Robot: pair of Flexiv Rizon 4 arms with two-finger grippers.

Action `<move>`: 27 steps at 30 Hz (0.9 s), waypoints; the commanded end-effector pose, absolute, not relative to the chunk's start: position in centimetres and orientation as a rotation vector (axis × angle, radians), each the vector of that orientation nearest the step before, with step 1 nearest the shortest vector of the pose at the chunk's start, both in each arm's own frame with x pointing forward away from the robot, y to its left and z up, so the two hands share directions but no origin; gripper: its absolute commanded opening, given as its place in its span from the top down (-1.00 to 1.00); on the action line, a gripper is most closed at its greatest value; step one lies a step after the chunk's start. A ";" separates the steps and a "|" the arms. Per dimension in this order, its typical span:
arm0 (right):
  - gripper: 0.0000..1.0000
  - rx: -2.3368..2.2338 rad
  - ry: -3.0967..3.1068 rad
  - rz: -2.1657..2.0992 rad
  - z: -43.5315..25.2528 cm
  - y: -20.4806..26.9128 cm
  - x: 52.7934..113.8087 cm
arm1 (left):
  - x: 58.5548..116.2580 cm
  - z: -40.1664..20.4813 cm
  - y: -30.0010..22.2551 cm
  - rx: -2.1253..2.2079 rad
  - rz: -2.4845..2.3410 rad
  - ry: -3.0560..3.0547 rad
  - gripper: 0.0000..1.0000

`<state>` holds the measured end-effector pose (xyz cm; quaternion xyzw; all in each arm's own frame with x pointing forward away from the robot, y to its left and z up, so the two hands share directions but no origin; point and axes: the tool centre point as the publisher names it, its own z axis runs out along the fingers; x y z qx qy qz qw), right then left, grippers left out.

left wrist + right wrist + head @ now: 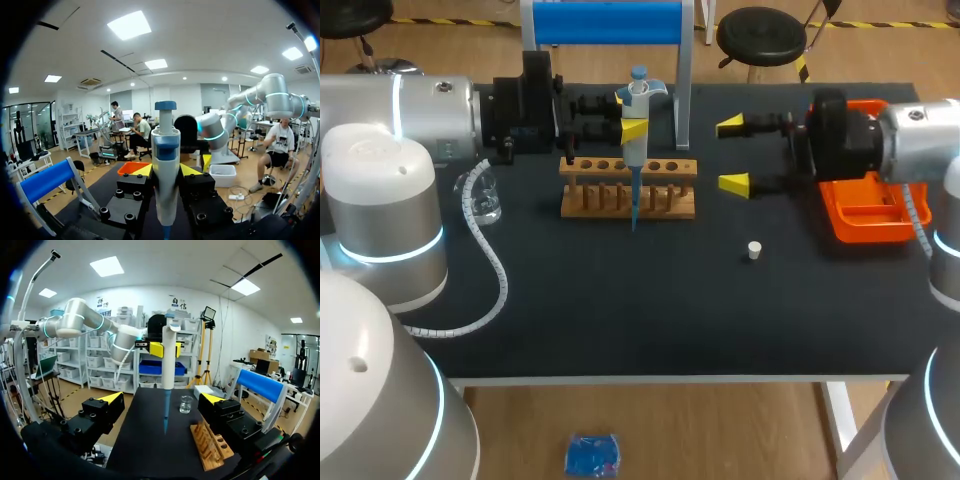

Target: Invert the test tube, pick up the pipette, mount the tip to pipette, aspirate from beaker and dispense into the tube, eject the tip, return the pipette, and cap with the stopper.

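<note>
just above the middle of the head view, the left gripper (630, 118) is clenched on the upright pipette (634, 155), whose blue tip (634, 212) shows against the wooden rack (665, 190). right of it, the right gripper (733, 154) is released, fingers well apart and holding nothing, beside the orange tray (865, 215). the white stopper (754, 250) sits lower right of the rack, and the beaker (486, 200) stands at the left.

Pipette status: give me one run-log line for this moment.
left gripper shut on pipette | blue tip mounted, hanging beside rack | right gripper open, empty
</note>
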<state>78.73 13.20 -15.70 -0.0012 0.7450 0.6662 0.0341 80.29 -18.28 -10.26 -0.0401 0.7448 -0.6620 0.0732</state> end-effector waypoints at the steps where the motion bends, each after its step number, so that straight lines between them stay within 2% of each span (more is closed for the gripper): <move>1: -1.00 -0.016 2.278 2.054 -16.2 15.6 79.7 | 80.2 -10.3 -18.4 -0.123 -1.989 2.230 1.00; 27: -1.00 -0.001 2.240 2.192 -15.0 21.8 80.6 | 80.2 -10.3 -18.4 -0.123 -1.989 2.230 1.00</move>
